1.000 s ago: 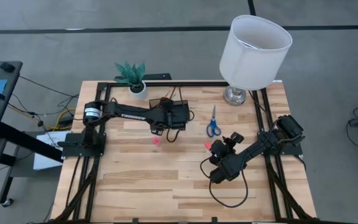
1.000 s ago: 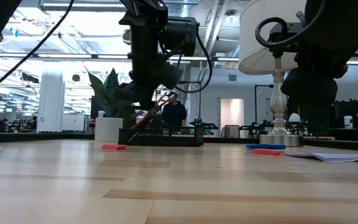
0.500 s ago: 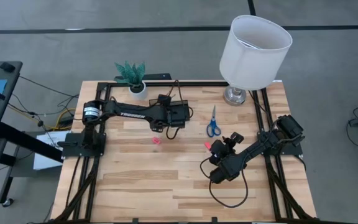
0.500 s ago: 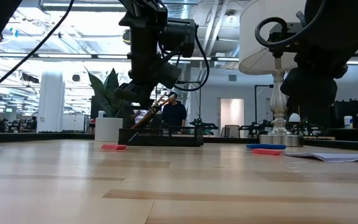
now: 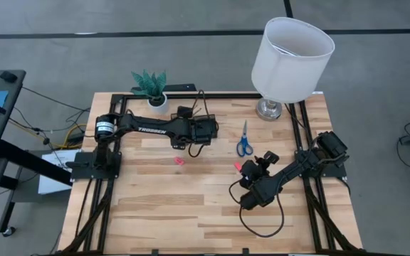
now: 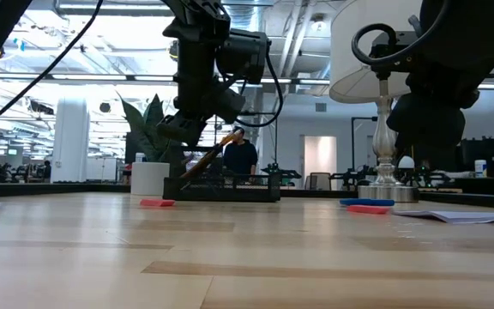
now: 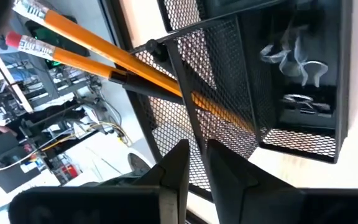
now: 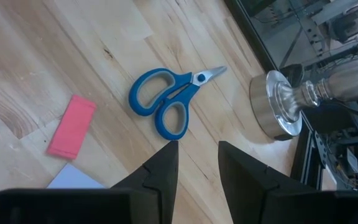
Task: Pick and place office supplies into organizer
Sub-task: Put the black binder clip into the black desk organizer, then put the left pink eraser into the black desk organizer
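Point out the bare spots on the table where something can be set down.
Free: the wide table front strip, nearer than the pink eraser and right gripper. Crowded: the back, with plant pot, organizer under the left gripper, scissors and lamp.
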